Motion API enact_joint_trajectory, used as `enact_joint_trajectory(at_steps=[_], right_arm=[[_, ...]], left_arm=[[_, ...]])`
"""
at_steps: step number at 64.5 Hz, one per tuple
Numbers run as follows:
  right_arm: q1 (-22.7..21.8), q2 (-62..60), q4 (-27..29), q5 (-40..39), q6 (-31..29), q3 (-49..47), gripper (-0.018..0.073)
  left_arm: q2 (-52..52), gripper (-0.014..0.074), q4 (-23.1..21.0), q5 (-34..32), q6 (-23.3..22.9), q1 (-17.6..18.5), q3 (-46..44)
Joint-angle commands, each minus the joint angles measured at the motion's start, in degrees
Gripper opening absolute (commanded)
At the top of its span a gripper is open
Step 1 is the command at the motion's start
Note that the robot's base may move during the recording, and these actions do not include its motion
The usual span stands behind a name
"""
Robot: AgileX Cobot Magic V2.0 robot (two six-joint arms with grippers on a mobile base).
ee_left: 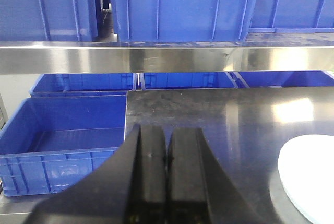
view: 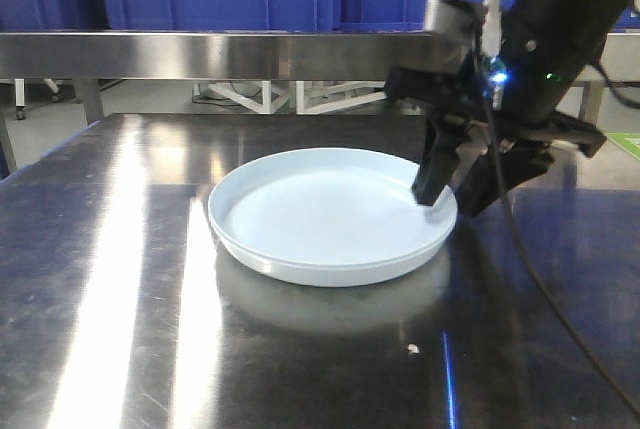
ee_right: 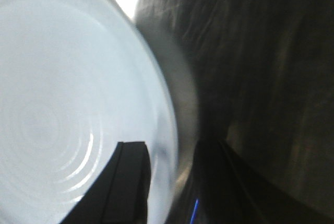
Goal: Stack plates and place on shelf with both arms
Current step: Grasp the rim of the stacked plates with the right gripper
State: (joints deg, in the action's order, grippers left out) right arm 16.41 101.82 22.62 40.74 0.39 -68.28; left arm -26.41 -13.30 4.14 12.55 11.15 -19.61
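pale blue plate (view: 320,219), one; right pincer (view: 447,205) apart astride its rim, left pincer (ee_left: 167,153) together

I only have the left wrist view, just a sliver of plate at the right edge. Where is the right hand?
Observer: The right hand is at the plate's right rim.
Operator: Is it gripping?
Observer: Not closed; the right wrist view shows the rim between its spread fingers.
Operator: Anything on the plate?
Observer: No, its inside is bare.
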Motion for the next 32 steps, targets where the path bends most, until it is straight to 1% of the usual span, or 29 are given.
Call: enact_joint_trajectory(at_steps=[1,15,19,21,32], right_arm=[[0.9,-1.8,0.6,-1.8,-0.1,-1.5,0.0356],[1.9,-1.0,0.6,-2.6,0.0,-1.5,0.0351],[1.9,-1.0,0.6,-2.7,0.2,-1.5,0.0331],[1.9,-1.0,0.6,-2.7,0.3,-1.5,0.0307],[1.9,-1.0,0.6,-3.1,0.4,-1.5,0.0083]], left_arm=[[-0.2,0.0082,-0.5,-4.9,-0.2,-0.1,-1.6],[-0.2,0.0082,-0.5,-4.9,-0.2,-0.1,-1.6],[-0.2,0.0082,-0.5,-4.9,-0.2,-0.1,-1.6],[-0.2,0.0082,-0.5,-4.9,-0.2,-0.1,-1.6],[-0.2,0.0082,-0.5,-4.9,-0.2,-0.1,-1.6]])
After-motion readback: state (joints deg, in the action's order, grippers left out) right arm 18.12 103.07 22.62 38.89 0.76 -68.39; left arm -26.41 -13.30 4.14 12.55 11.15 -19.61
